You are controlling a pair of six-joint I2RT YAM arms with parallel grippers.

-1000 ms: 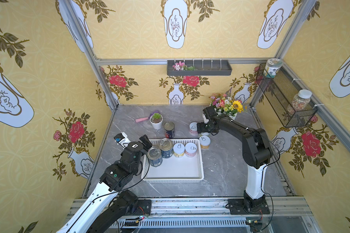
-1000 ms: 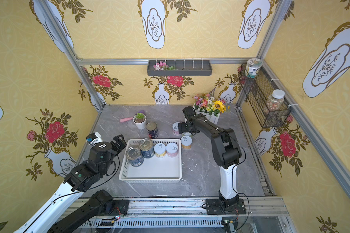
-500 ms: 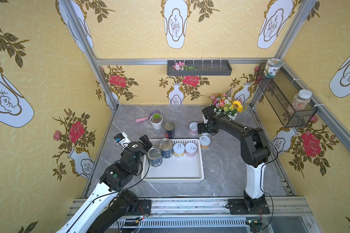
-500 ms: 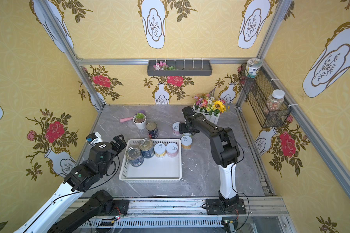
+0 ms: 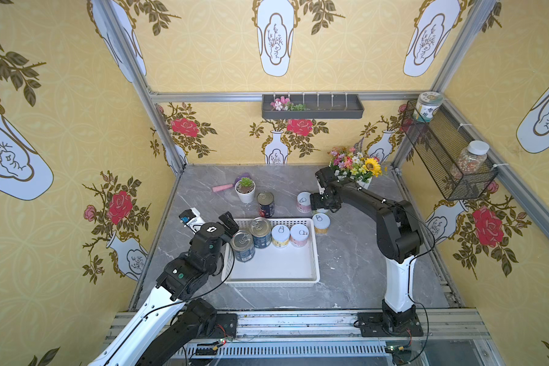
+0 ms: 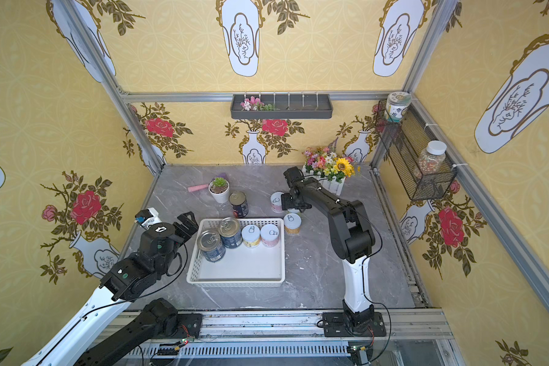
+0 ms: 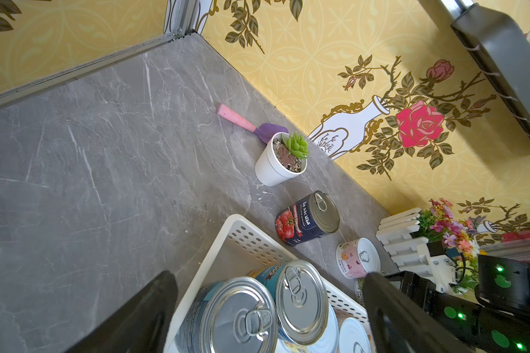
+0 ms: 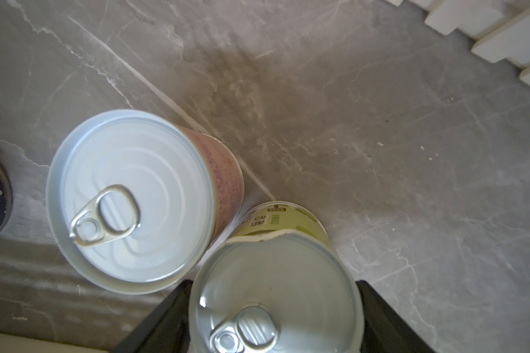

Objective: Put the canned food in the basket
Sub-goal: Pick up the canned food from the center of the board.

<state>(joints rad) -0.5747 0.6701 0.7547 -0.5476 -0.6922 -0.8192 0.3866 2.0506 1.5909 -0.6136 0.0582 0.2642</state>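
Note:
The white perforated basket [image 5: 271,280] sits mid-table and holds two large blue-labelled cans [image 5: 242,245] and two small white-lidded cans [image 5: 280,235]. Behind it on the table stand a red-and-black tomato can [image 5: 265,204], a pink can [image 5: 304,202] and a yellow can [image 5: 321,223]. My right gripper [image 8: 273,290] is shut on a small yellow-green can [image 8: 273,269], which stands right beside the pink can [image 8: 129,198]. In both top views the arm hides most of that can. My left gripper [image 7: 268,281] is open and hangs high just left of the basket's [image 7: 214,244] back left corner.
At the back left stand a small potted succulent [image 5: 245,189] and a pink-handled trowel [image 5: 225,187]. A flower box with a white fence [image 5: 357,166] stands just behind the right arm. A black wire basket [image 5: 441,158] with jars hangs on the right wall. A grey tray [image 5: 313,107] hangs on the back wall.
The right gripper's jaws have closed in onto the yellow-green can, and its wrist has shifted slightly. The left arm and all other cans have stayed put.

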